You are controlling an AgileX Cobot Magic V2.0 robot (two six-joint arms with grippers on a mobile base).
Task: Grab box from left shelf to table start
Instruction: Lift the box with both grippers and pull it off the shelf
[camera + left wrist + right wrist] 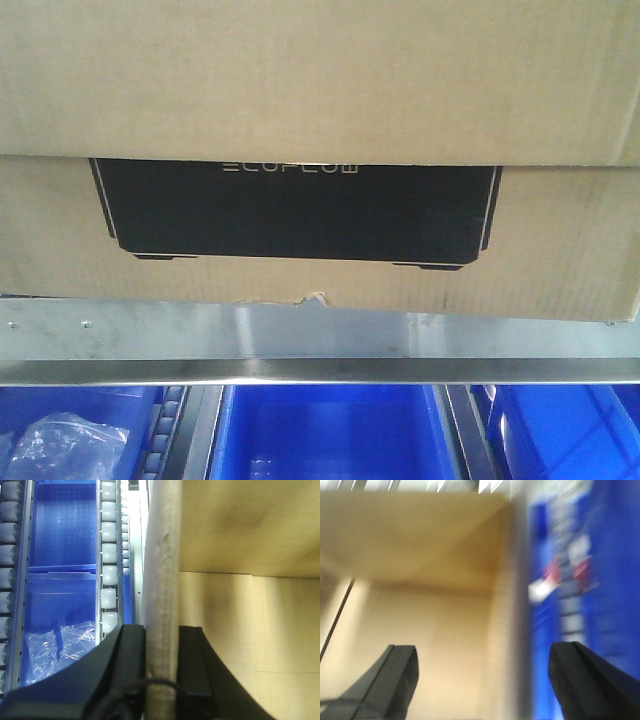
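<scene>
L hand point(161, 632) clamps box point(240, 620) wall; R hand point(482, 655) spread wide.

Box point(320, 100) blocks full width above shelf rail point(320, 335); blue bins point(330, 425) & roller tracks point(108, 555) fill room below.

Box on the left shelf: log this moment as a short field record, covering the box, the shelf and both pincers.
box: brown cardboard, black printed panel facing the front camera, lower edge torn near the middle
position: at the left shelf, above its silver rail
below the rail: blue bins, one holding a plastic bag
left pincer: closed on a box wall, one finger each side
right pincer: open, fingers wide apart astride a box wall; view blurred
table: not in view
</scene>
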